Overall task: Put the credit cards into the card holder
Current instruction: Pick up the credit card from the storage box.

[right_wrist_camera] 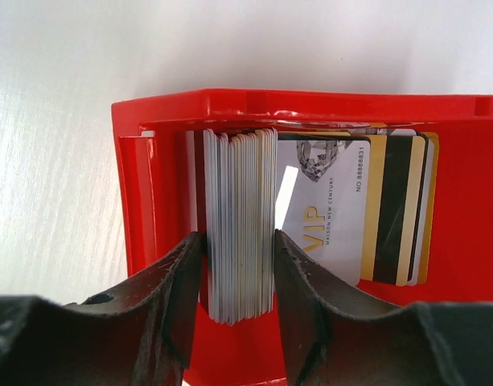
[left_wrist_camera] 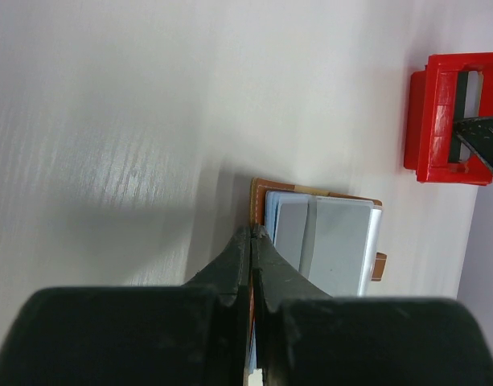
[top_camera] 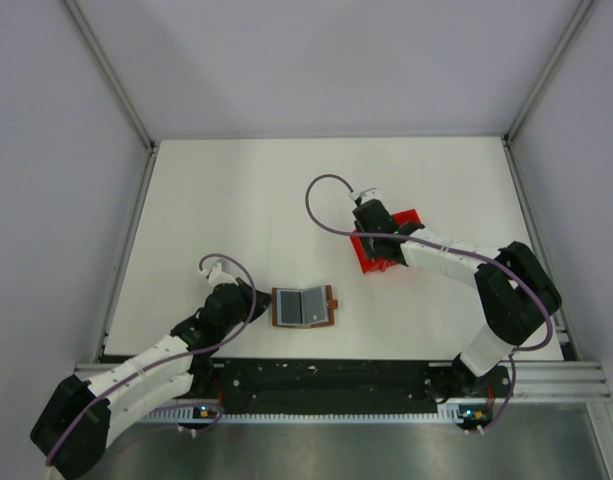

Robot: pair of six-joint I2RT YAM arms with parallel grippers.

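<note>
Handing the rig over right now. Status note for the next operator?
Left gripper: shut on one edge of the card holder, which lies open and flat on the table.
Right gripper: inside the red bin, closed on an upright stack of credit cards; loose cards lie flat beside it.
Done: holder opened and pinned, stack gripped.
Left: lift the cards out, carry them over, slot them in. None is outside the bin yet.
</note>
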